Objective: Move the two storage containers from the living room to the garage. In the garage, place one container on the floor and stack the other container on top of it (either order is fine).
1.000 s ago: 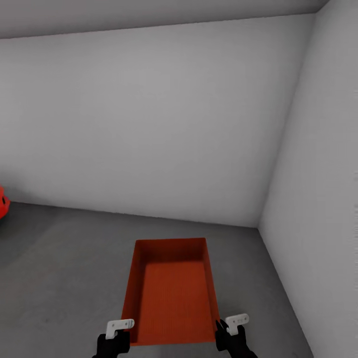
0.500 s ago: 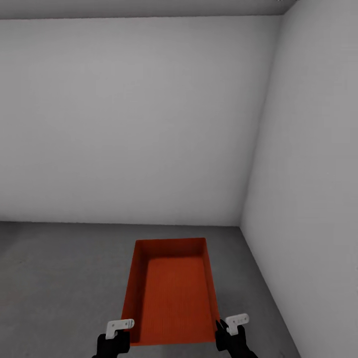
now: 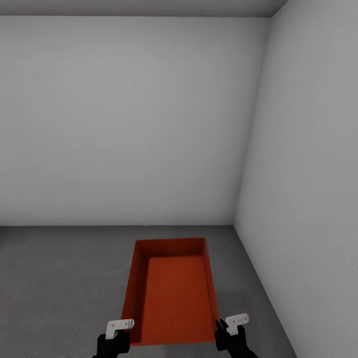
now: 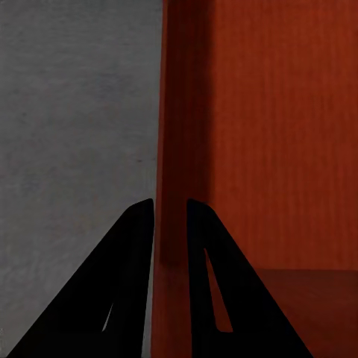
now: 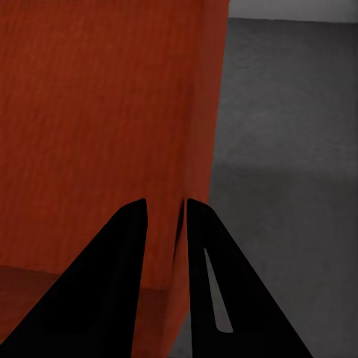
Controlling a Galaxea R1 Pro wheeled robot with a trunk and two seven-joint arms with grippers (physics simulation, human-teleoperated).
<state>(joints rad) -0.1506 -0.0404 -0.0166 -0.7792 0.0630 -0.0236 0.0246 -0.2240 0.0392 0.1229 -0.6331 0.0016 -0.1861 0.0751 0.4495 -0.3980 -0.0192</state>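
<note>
Orange-red storage container (image 3: 171, 291) hangs above the garage floor (image 3: 59, 278) near a wall corner, left tool (image 4: 170, 216) and right tool (image 5: 165, 216) each pinching a side wall. Next comes lowering it flat.

Soft, even light with no clear source fills the pale room — no glare, only faint shading inside the orange-red container (image 3: 171, 293) — renders slightly blurred.

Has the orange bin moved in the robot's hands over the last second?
No. The storage container sits at the same spot between the left gripper and right gripper. Only the camera turned: the wall corner slid leftward.
</note>
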